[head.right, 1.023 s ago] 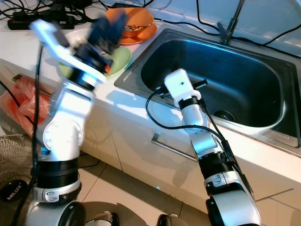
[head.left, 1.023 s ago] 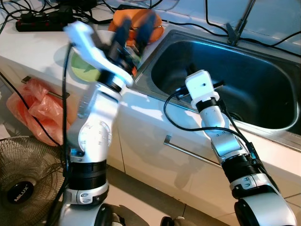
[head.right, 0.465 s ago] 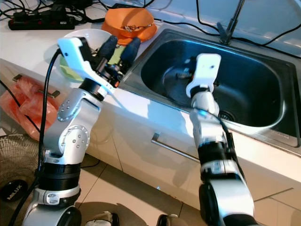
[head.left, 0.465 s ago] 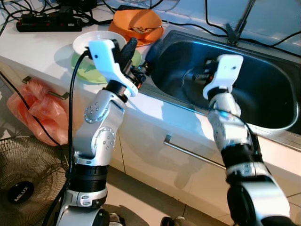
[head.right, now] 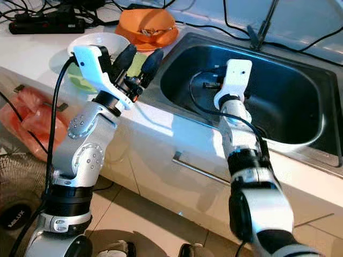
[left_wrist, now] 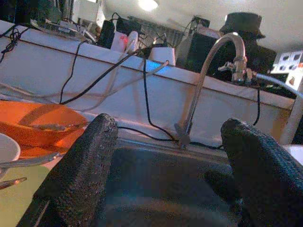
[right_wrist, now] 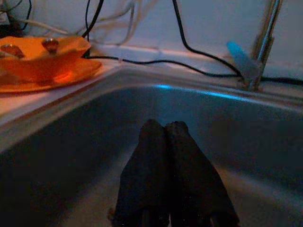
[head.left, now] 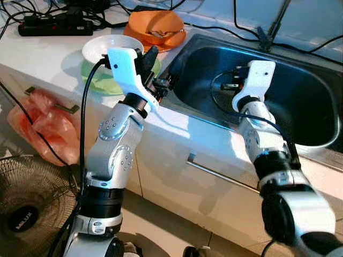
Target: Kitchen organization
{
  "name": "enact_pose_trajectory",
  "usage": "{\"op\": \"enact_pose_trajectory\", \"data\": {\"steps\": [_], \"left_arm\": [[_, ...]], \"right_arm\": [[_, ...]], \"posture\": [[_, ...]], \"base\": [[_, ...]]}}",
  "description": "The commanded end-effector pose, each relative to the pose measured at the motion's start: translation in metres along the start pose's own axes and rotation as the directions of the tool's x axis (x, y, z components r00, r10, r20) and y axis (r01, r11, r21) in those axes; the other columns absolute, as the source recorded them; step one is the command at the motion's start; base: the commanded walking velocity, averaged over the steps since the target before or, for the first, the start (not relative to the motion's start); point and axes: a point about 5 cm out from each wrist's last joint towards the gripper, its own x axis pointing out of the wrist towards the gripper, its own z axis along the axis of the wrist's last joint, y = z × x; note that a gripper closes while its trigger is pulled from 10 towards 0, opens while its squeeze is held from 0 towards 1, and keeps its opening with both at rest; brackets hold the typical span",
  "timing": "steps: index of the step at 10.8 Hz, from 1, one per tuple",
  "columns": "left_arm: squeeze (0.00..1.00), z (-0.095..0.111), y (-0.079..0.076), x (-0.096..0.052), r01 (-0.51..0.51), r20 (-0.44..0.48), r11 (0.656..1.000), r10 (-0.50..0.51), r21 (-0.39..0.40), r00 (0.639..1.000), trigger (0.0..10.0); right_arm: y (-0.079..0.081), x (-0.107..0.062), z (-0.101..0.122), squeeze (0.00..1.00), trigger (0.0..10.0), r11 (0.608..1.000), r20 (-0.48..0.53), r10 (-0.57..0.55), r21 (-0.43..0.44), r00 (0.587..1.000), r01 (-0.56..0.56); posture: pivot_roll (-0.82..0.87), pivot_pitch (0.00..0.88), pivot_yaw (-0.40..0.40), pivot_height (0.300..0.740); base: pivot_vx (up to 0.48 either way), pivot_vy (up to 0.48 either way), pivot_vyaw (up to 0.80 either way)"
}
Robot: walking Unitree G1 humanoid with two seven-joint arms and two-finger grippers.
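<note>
Overhead, left gripper [head.right: 140, 60] hangs at the sink [head.right: 300, 144] rim beside the green plate [head.left: 99, 83], white bowl [head.left: 102, 48] and orange bowl [head.right: 150, 24]. Left wrist: fingers [left_wrist: 78, 175] spread, empty. Right wrist: right gripper [right_wrist: 165, 137] pressed closed inside the basin.

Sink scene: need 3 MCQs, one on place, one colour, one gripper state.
1. Where is the right gripper?
A. inside the sink
B. over the green plate
C. by the fan

2. What colour is the bowl nearest the sink's corner?
A. blue
B. orange
C. black

3. How do the left gripper's fingers stand?
A. pressed together
B. closed on a spoon
C. spread apart, holding nothing

Answers:
1 A, the right wrist view shows the fingers low between the basin walls.
2 B, it sits orange on the counter by the rim.
3 C, the left wrist view shows a wide gap between the two fingers.
</note>
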Motion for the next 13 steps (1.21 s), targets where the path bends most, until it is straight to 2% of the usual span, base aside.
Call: {"op": "enact_pose_trajectory", "data": {"steps": [1, 2, 3, 4, 5, 7, 8, 9, 10, 11, 12, 13], "left_arm": [[0.0, -0.006, -0.002, -0.001, 0.0, -0.026, 1.0, 0.0, 0.014, 1.0, 10.0], [0.0, -0.006, -0.002, -0.001, 0.0, -0.024, 1.0, 0.001, 0.013, 1.0, 10.0], [0.0, -0.006, -0.002, -0.001, -0.001, -0.023, 1.0, 0.002, 0.015, 1.0, 10.0], [0.0, -0.005, -0.002, -0.002, -0.003, -0.019, 1.0, 0.004, 0.014, 1.0, 10.0], [0.0, -0.005, -0.003, -0.002, -0.001, -0.017, 1.0, 0.001, 0.016, 1.0, 10.0], [0.0, -0.004, -0.003, -0.001, -0.001, -0.015, 1.0, 0.001, 0.027, 1.0, 10.0], [0.0, 0.003, -0.002, -0.001, -0.013, -0.009, 0.991, 0.014, 0.13, 1.0, 10.0], [0.0, 0.012, 0.003, 0.001, -0.042, 0.0, 0.956, 0.044, 0.29, 0.999, 10.0], [0.0, 0.017, 0.011, 0.0, -0.082, 0.006, 0.9, 0.088, 0.427, 0.996, 10.0], [0.0, 0.018, 0.016, -0.001, -0.1, 0.008, 0.871, 0.11, 0.48, 0.994, 10.0], [0.0, 0.013, 0.027, -0.006, -0.103, -0.028, 0.798, 0.148, 0.593, 0.989, 10.0], [0.0, 0.01, 0.031, -0.007, -0.093, -0.048, 0.769, 0.158, 0.633, 0.986, 10.0]], "right_arm": [[-0.004, 0.005, 0.007, 0.0, 10.0, 1.0, -0.003, -0.013, -0.004, 1.0, 0.013], [-0.002, 0.006, 0.007, 0.0, 10.0, 1.0, -0.007, 0.004, -0.014, 1.0, -0.004], [-0.001, 0.005, 0.006, 1.0, 10.0, 1.0, -0.008, 0.009, -0.015, 1.0, -0.009], [0.0, 0.006, 0.006, 0.55, 10.0, 0.999, -0.004, 0.013, -0.034, 1.0, -0.013], [0.002, 0.006, 0.007, 0.0, 10.0, 0.998, 0.008, 0.021, -0.054, 1.0, -0.02], [0.003, 0.005, 0.006, 0.0, 10.0, 0.999, 0.011, 0.026, -0.047, 1.0, -0.025], [0.007, 0.002, 0.001, 0.0, 10.0, 0.999, 0.018, 0.039, -0.031, 0.999, -0.039], [0.012, -0.003, -0.006, 0.0, 10.0, 0.998, 0.02, 0.062, -0.018, 0.998, -0.061], [0.016, -0.009, -0.016, 0.0, 10.0, 0.998, 0.008, 0.066, 0.01, 0.998, -0.067], [0.017, -0.013, -0.021, 0.0, 10.0, 0.997, 0.0, 0.066, 0.026, 0.998, -0.066], [0.02, -0.019, -0.03, 0.0, 10.0, 0.997, -0.019, 0.069, 0.048, 0.997, -0.068], [0.021, -0.02, -0.033, 0.0, 10.0, 0.996, -0.023, 0.071, 0.05, 0.997, -0.069]], "posture": [[0.1, 0.112, -0.044, 0.74], [0.1, 0.114, -0.045, 0.74], [0.1, 0.114, -0.046, 0.74], [0.1, 0.115, -0.045, 0.74], [0.09, 0.116, -0.045, 0.74], [0.1, 0.118, -0.048, 0.74], [0.1, 0.122, -0.046, 0.74], [0.11, 0.124, -0.047, 0.74], [0.11, 0.126, -0.044, 0.74], [0.11, 0.128, -0.044, 0.74], [0.1, 0.132, -0.04, 0.74], [0.1, 0.132, -0.04, 0.74]], "base": [[0.0, 0.0, 0.0], [0.0, 0.0, 0.0], [0.0, 0.0, 0.0], [0.0, 0.0, 0.0], [0.0, 0.0, 0.0], [0.0, 0.0, 0.0], [0.0, 0.0, 0.0], [0.0, 0.0, 0.0], [0.0, 0.0, 0.0], [0.0, 0.0, 0.0], [0.0, 0.0, 0.0], [0.0, 0.0, 0.0]]}}
